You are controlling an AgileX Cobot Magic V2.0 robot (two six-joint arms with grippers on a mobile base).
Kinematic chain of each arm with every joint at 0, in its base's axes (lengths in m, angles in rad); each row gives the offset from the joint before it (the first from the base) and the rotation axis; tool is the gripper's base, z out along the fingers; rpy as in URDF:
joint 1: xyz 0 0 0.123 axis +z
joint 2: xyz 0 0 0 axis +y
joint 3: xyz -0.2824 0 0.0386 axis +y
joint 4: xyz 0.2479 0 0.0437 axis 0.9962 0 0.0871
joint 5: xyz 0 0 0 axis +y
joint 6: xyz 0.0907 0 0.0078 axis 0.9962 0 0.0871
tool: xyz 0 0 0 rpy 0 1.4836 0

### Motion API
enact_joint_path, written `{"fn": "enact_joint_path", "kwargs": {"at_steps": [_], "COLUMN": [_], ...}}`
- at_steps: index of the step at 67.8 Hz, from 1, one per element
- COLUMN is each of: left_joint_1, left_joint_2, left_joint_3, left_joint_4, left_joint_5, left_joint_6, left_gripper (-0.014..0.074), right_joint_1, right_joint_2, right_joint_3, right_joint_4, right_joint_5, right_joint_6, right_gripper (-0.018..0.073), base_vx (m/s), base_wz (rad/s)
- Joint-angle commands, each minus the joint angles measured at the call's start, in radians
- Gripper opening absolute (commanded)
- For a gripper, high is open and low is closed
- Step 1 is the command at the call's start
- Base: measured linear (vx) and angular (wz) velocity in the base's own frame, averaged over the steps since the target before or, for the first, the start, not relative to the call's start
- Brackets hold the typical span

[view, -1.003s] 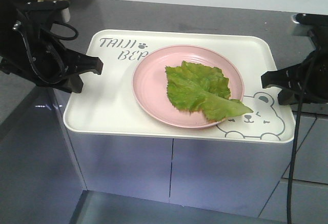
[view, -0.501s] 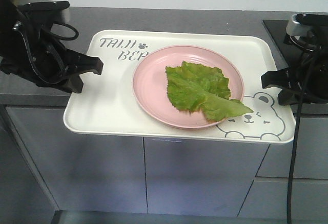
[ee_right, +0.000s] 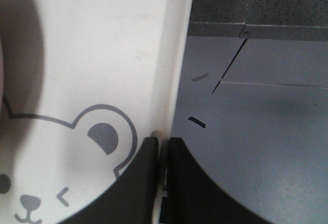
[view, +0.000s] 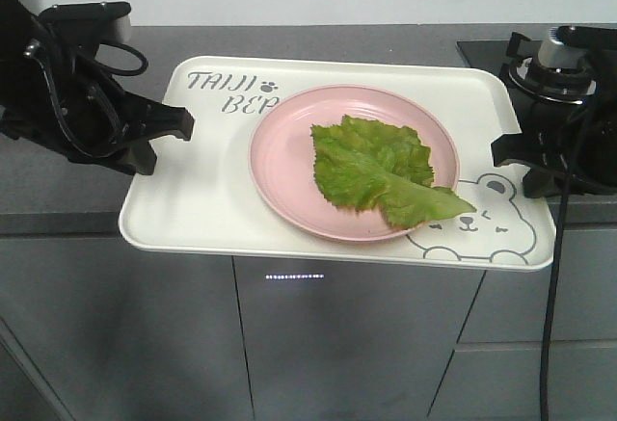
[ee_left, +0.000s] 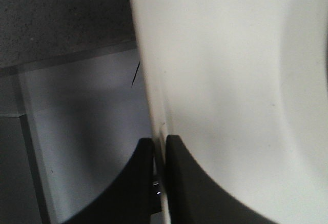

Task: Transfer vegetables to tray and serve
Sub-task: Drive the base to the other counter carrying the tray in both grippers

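We hold the tray (view: pixel 207 199) mid-frame above the grey cabinet fronts (view: pixel 337 344), left gripper (view: pixel 178 122) and right gripper (view: pixel 501 149) each pinched tight on its side rims, lettuce leaf (view: pixel 376 171) lying on the pink plate (view: pixel 284 161), tip overhanging toward the bear.

Tray (view: pixel 207 199) smooth cream plastic; plate (view: pixel 284 166) matt pink; counter (view: pixel 58 185) speckled grey stone.

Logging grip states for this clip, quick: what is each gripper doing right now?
Left gripper: closed on the left rim of the tray.
Right gripper: closed on the tray's right rim, beside the bear drawing.
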Motion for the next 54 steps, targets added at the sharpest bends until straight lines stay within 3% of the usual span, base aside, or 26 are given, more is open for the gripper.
{"fn": "enact_joint_path", "kwargs": {"at_steps": [1,54], "left_joint_1": [-0.007,-0.007], "left_joint_2": [-0.045,-0.045], "left_joint_3": [-0.027,-0.027], "left_joint_4": [-0.008,-0.008], "left_joint_5": [-0.046,-0.046], "left_joint_6": [0.020,0.020], "left_gripper": [-0.0006,-0.0006], "right_joint_1": [0.001,0.001], "right_joint_2": [-0.033,-0.033], "right_joint_3": [-0.030,-0.030], "right_joint_4": [-0.011,-0.011], "right_joint_5": [-0.054,-0.053], "right_joint_6": [-0.028,-0.028], "right_gripper": [-0.0004,-0.0004], "base_vx": [0.11,0.14], "base_wz": [-0.13,-0.05]}}
